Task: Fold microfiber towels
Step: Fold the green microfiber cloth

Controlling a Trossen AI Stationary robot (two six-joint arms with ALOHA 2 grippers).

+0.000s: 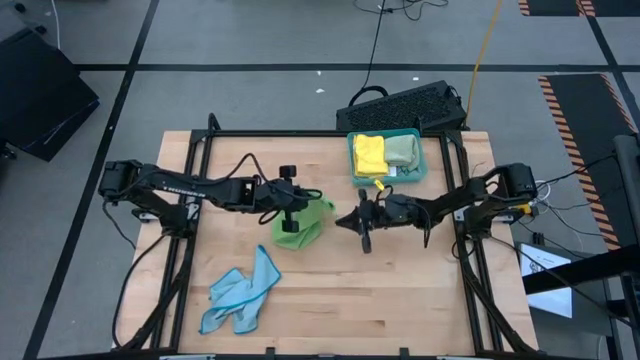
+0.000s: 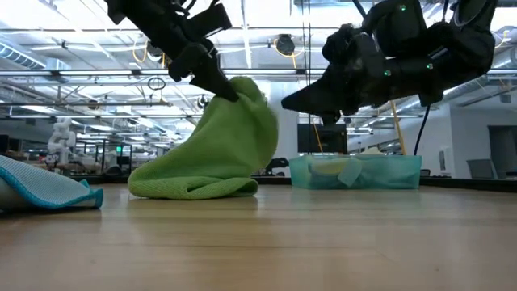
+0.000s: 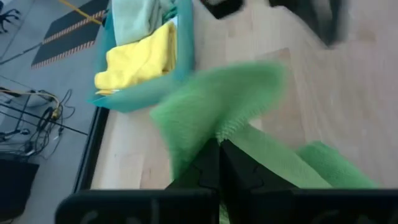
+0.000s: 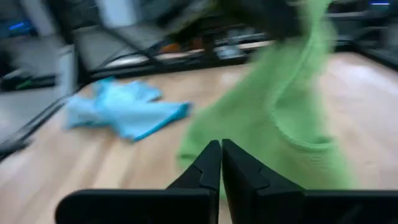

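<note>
While we are lifting the bright green towel (image 1: 300, 222) at mid-table by one corner clamped in our left gripper (image 1: 296, 200), our right gripper (image 1: 350, 221) is hanging beside it, fingers together and empty; it needs reopening to catch the opposite corner.

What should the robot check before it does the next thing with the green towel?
1. Left claw pinches the bright green towel: ok, one end is lifted off the table.
2. Right claw has a hold on the towel: not ok, it is shut on nothing, beside the cloth.
3. Towel lies flat for folding: not ok, it hangs bunched.
4. Light blue towel out of the way: ok, lying apart near the table's front.
5. Teal tray clear of both arms: ok.
</note>
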